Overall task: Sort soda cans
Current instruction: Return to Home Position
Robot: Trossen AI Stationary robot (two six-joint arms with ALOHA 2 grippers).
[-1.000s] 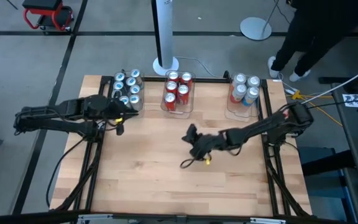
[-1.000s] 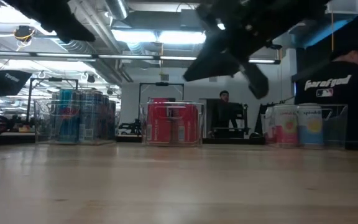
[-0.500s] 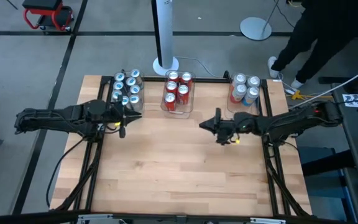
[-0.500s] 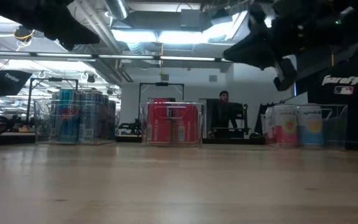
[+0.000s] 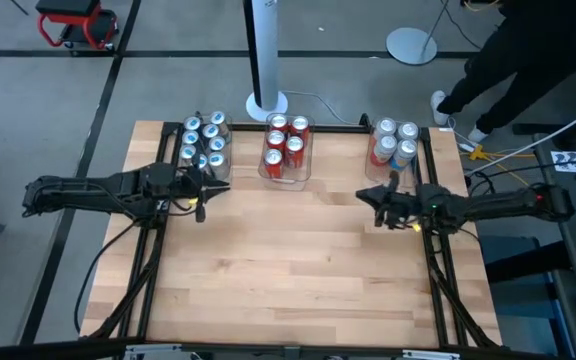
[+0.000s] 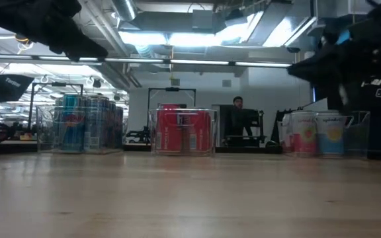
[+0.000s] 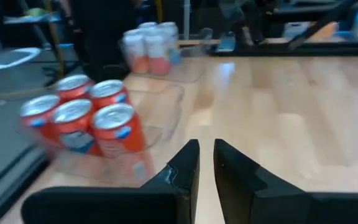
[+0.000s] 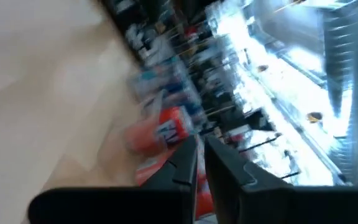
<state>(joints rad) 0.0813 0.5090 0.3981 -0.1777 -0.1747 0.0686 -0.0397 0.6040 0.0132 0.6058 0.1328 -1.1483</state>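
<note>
Soda cans stand upright in three clear bins along the table's far edge. The blue-teal cans (image 5: 204,143) (image 6: 84,123) are on the left. The red cans (image 5: 286,145) (image 6: 184,131) (image 7: 89,121) are in the middle. The silver-white and pink cans (image 5: 394,143) (image 6: 316,132) (image 7: 151,46) are on the right. My left gripper (image 5: 218,186) (image 7: 206,152) hovers shut and empty just near of the blue bin. My right gripper (image 5: 365,196) (image 8: 201,149) hovers shut and empty near of the right bin, pointing toward the table's left.
Bare wooden tabletop (image 5: 288,270) stretches from the bins to the near edge. A white pole and its base (image 5: 266,103) stand beyond the far edge. A person in dark clothes (image 5: 528,50) stands off the table's far right corner. Cables lie by the right edge.
My right gripper has drawn back from the middle of the table toward the right edge and a little toward the far edge, ending near the right bin. My left gripper has reached slightly toward the table's right. No can has moved.
</note>
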